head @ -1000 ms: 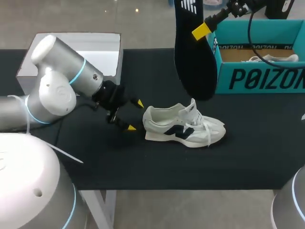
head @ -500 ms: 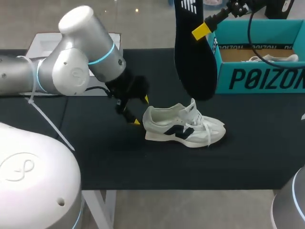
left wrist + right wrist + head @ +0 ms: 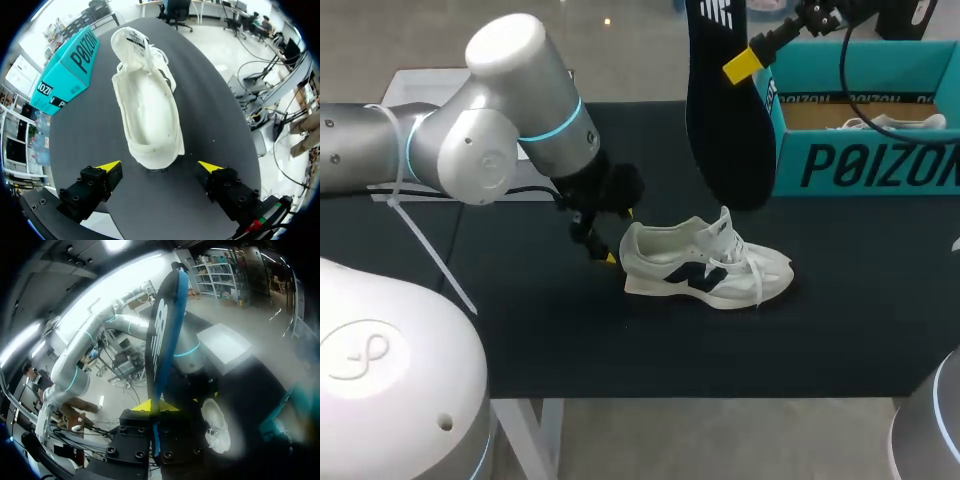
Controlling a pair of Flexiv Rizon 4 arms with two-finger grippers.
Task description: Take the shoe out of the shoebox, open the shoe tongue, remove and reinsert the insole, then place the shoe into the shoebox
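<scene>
A white sneaker with a dark side mark (image 3: 705,265) lies on its sole on the black table, toe to the right. My left gripper (image 3: 617,236) stands open at its heel, one yellow tip on each side. In the left wrist view the heel of the sneaker (image 3: 147,100) sits just ahead of the open left gripper (image 3: 159,165), untouched, with the inside bare. My right gripper (image 3: 745,62) is shut on the black insole (image 3: 725,110), which hangs upright above the table beside the teal shoebox (image 3: 865,165). The right wrist view shows the insole (image 3: 162,340) clamped in the right gripper (image 3: 154,405).
A second white shoe (image 3: 890,123) lies inside the open shoebox at the back right. A white box (image 3: 420,82) sits at the back left, mostly behind my left arm. Bare black tabletop (image 3: 670,350) lies in front of the sneaker.
My left arm swung right and brought its open gripper up to the sneaker's heel. The right arm and the insole have stayed still.
</scene>
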